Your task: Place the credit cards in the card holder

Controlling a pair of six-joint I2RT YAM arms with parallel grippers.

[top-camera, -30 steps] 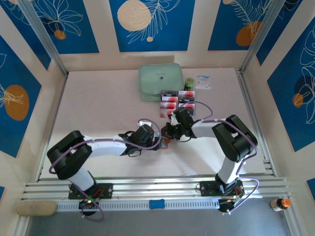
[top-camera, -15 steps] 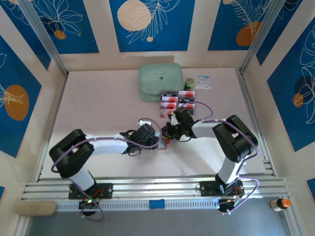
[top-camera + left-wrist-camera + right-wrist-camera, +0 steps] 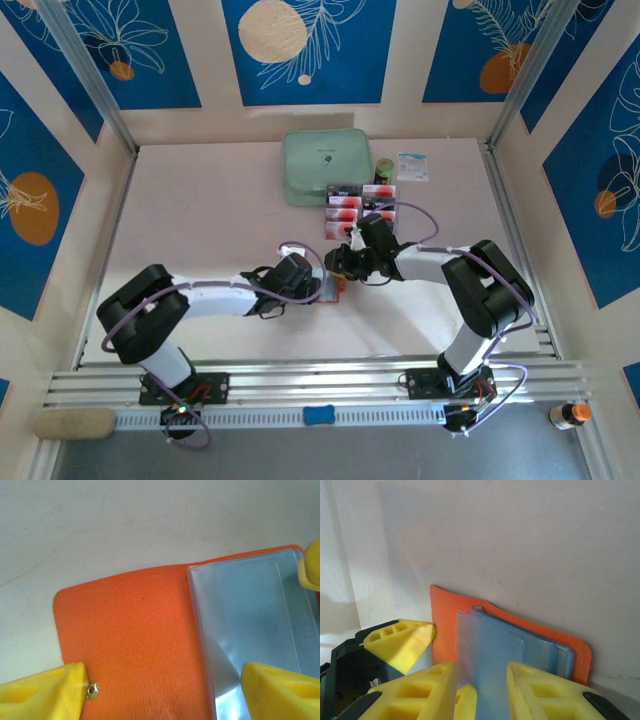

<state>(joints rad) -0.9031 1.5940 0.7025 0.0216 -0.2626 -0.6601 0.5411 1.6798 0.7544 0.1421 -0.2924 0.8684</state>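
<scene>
We see the right gripper [image 3: 481, 692] at 6 o'clock, fingers apart astride the clear sleeves [image 3: 495, 650] of the open card holder [image 3: 442, 615]. At 8 o'clock, a left gripper fingertip [image 3: 400, 640] sits at its orange edge.

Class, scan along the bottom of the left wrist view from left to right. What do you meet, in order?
In order: yellow fingertip → metal snap stud → orange card holder → clear plastic sleeve → second yellow fingertip.
</scene>
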